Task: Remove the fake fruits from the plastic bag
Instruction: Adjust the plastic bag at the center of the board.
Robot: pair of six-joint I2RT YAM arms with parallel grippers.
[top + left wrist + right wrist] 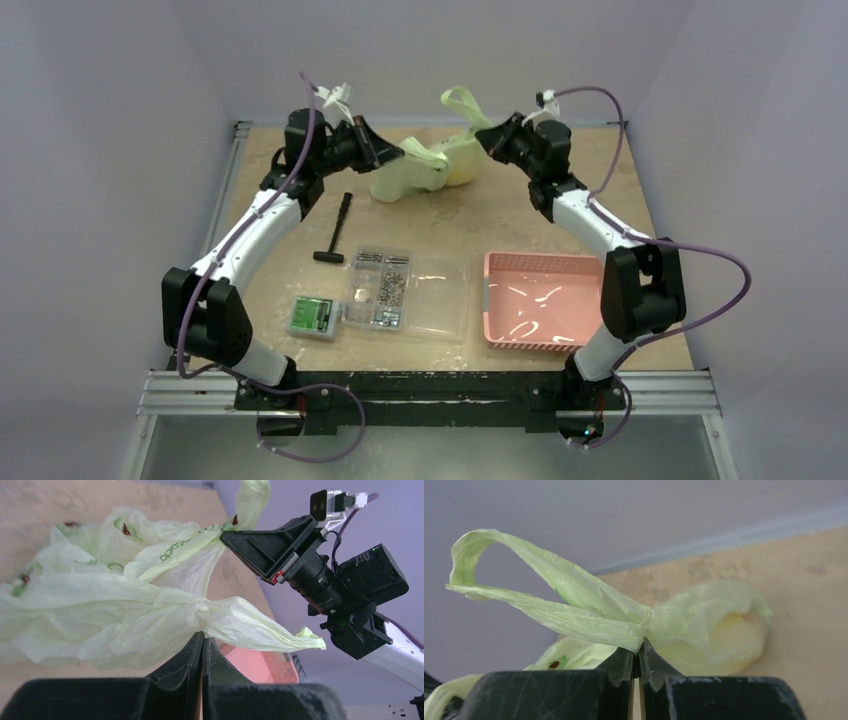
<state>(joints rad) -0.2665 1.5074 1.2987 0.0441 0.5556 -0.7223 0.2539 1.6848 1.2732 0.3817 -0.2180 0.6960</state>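
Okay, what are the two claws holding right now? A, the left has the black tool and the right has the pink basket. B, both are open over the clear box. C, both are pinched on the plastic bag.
C: each wrist view shows fingers closed on bunched film of the plastic bag, the left claw on a twisted fold and the right claw at the base of a loop handle.
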